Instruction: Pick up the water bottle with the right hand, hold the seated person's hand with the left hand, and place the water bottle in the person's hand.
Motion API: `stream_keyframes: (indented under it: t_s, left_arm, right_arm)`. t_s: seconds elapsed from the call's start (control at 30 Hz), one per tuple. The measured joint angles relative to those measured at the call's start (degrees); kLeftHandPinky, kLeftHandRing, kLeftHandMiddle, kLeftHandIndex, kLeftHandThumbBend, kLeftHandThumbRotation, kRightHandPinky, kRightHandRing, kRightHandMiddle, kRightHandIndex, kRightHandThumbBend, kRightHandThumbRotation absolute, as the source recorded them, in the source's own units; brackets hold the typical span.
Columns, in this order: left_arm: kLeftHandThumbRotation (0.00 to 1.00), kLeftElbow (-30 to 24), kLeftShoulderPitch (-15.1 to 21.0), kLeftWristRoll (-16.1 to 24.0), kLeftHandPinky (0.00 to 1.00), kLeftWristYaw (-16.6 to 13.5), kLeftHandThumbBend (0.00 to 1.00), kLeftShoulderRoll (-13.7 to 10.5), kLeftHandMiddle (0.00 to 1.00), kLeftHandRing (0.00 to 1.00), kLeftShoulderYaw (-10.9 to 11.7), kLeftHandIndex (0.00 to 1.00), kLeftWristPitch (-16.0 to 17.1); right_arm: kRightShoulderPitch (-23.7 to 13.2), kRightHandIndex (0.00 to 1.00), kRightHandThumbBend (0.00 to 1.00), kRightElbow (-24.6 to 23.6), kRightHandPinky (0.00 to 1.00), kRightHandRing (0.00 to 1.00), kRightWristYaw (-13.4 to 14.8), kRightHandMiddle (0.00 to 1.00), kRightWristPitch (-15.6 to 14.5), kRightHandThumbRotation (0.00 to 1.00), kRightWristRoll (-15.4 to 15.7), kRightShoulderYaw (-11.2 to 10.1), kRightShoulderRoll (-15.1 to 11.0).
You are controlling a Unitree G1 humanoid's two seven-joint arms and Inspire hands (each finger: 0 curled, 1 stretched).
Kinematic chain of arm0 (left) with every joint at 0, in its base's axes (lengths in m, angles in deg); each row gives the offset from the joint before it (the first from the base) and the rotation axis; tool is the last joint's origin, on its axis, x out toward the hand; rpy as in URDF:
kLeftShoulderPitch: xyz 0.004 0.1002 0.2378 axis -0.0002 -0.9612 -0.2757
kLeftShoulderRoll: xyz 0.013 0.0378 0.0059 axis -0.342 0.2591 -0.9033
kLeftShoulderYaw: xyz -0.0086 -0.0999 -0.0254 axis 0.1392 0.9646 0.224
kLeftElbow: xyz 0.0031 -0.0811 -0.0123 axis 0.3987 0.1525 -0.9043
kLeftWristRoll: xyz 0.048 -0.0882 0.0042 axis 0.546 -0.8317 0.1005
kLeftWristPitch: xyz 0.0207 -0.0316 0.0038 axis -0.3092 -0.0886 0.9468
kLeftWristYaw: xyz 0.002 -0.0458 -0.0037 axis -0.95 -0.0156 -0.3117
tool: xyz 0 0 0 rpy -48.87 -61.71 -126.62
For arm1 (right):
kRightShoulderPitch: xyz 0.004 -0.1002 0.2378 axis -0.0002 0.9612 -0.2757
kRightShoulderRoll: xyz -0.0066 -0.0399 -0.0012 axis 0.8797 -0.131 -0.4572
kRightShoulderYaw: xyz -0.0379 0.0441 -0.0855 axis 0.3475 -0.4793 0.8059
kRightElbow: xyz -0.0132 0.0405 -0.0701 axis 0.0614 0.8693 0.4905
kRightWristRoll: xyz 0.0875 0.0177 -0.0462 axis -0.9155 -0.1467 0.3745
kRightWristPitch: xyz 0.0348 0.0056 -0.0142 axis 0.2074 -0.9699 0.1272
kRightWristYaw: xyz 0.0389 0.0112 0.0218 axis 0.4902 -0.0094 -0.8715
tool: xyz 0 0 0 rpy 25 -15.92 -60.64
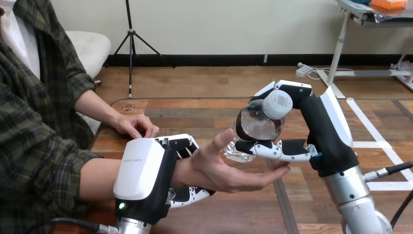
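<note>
A clear water bottle [255, 126] with a white cap, tilted toward me, is in my right hand [324, 134], whose fingers and thumb are curled round it at centre right. The bottle's base rests against the palm and thumb of the person's open hand [229, 168], which lies palm up in the middle. My left hand [151, 175] is wrapped round that arm's wrist, fingers over the top and thumb under it.
The person's other hand [136, 125] lies flat on the wooden table [204, 109] at the left, near its far edge. The person's torso and sleeve take up the left side. White tape lines mark the table at the right.
</note>
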Motion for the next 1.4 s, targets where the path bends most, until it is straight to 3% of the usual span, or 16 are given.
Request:
stream_keyframes:
  t_s: [0.63,1.4]
  left_arm:
    - [0.0,0.0,0.0,0.28,0.24,-0.02,0.93,-0.01,0.33,0.29,0.05,0.34,0.0]
    - [0.0,-0.02,0.0,0.29,0.23,0.05,0.93,-0.01,0.33,0.29,0.14,0.34,0.0]
  right_arm:
    - [3.24,0.43,0.7,-5.63,0.34,0.39,-2.29,0.44,-1.4,0.0,-2.56,-1.1,-0.29]
    - [7.32,0.43,0.69,-11.29,0.33,0.38,-6.95,0.42,-1.44,0.0,-6.96,-2.17,-0.39]
